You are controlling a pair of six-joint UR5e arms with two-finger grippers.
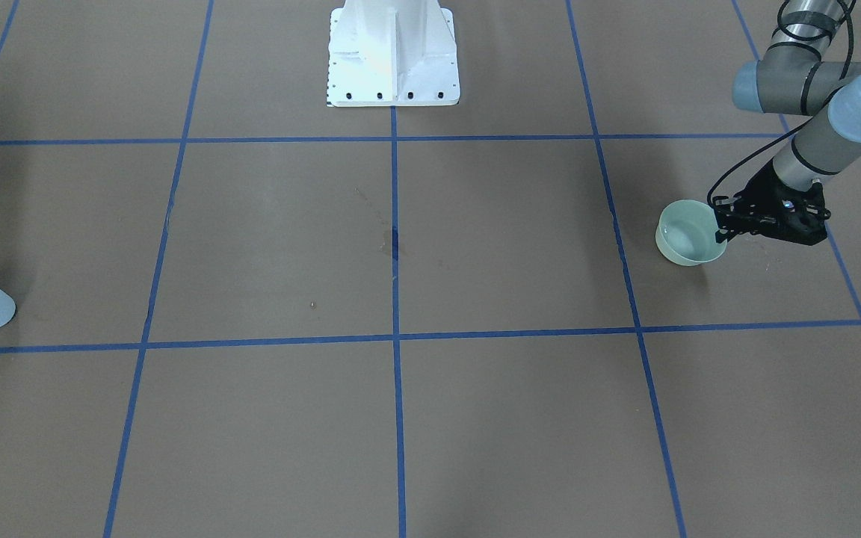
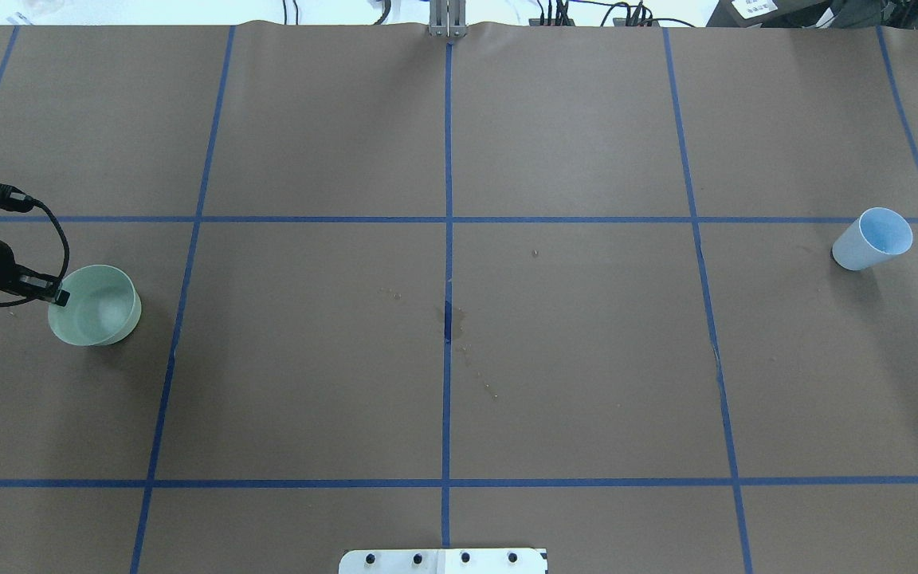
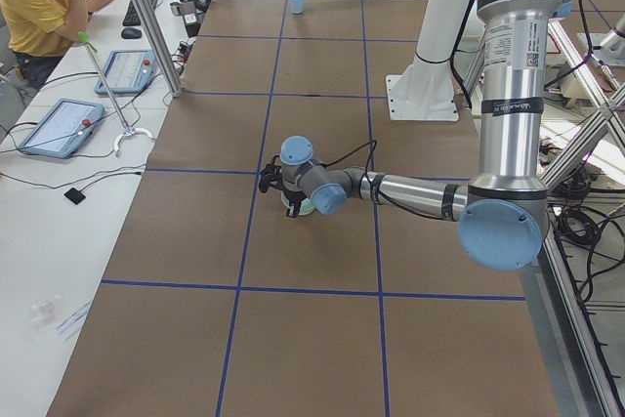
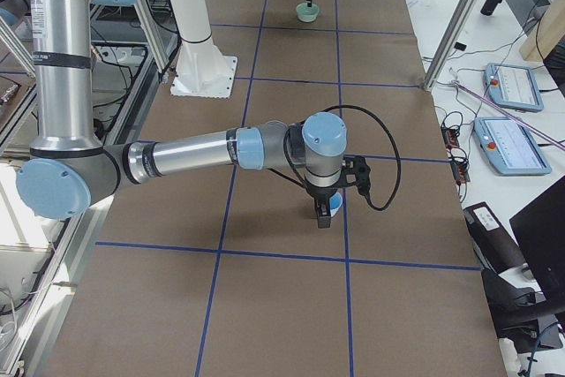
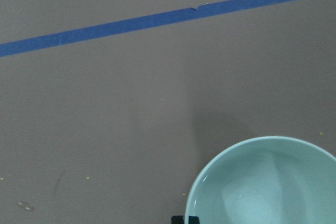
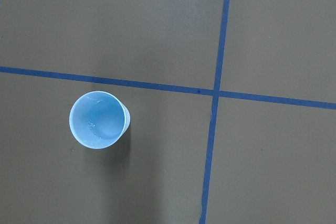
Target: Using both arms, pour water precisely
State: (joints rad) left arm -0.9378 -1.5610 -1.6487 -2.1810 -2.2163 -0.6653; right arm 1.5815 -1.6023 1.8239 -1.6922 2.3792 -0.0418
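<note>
My left gripper holds the near rim of the pale green bowl, which stands on the table. It also shows at the left in the overhead view, on the bowl. In the left wrist view the bowl shows faint glints of water. The pale blue cup stands alone at the other end of the table. The right wrist view looks down into the cup, with no fingers in sight. My right gripper hangs above it. It is open.
The white pedestal stands at the robot's side of the table. Blue tape lines divide the brown table cover into squares. A dark stain marks the middle. An operator sits at a desk beside the table.
</note>
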